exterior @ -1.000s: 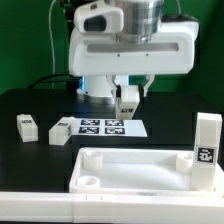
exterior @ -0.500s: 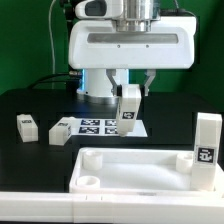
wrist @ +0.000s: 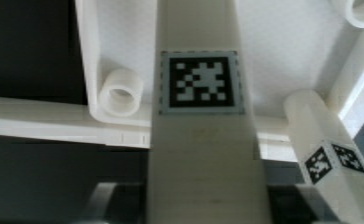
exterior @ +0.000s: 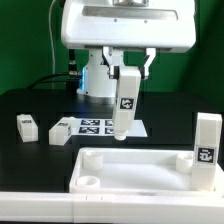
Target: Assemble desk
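Gripper clamped on the held leg, which hangs upright in the air just behind the tabletop's far rim. Standing leg is upright at the tabletop's corner, exterior view's right.

On the worktop the tabletop lies nearest the camera, with an upright leg standing at its end on the exterior view's right. Behind the tabletop the marker board lies in the middle. Toward the exterior view's left lie the near loose leg, just beside the marker board, and the far loose leg further out. The held leg hangs nearly upright from the gripper, its lower end over the marker board's right part.
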`<state>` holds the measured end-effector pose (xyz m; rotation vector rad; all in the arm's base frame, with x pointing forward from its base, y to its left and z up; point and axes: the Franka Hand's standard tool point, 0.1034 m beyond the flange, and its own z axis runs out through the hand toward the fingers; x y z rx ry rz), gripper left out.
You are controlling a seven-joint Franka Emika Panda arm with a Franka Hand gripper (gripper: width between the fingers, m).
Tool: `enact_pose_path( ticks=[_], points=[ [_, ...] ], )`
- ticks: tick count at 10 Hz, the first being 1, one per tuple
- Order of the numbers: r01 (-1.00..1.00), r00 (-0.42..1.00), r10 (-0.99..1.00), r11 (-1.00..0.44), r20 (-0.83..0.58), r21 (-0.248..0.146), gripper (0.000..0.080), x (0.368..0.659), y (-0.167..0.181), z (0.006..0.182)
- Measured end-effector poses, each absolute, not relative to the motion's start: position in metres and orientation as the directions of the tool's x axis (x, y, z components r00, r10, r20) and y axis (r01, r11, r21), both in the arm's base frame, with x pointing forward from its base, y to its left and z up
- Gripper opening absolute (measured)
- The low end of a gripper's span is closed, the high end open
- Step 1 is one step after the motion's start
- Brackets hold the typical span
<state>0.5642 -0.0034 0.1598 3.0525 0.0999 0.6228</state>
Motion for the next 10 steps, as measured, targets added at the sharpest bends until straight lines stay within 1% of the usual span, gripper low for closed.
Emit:
enact_pose_path(
  ticks=[1,2,3,5,9,10],
  points=[
    [0.058,0.883,0.079,-0.997,0.463,0.059,0.029,0.57,-0.008,0.164],
    [0.043,0.855,0.077,-0.996,0.513,0.077,0.029,0.577,-0.02,0.165],
    [0.02,0.851,0.056,-0.997,0.523,0.074,0.029,0.587,-0.033,0.164],
    [0.015,0.846,0.05,-0.997,0.532,0.07,0.029,0.602,-0.035,0.161],
    [0.018,0.85,0.053,-0.997,0.524,0.072,0.029,0.6,-0.036,0.158],
    [0.034,0.859,0.072,-0.996,0.507,0.083,0.029,0.608,-0.049,0.162]
  ],
)
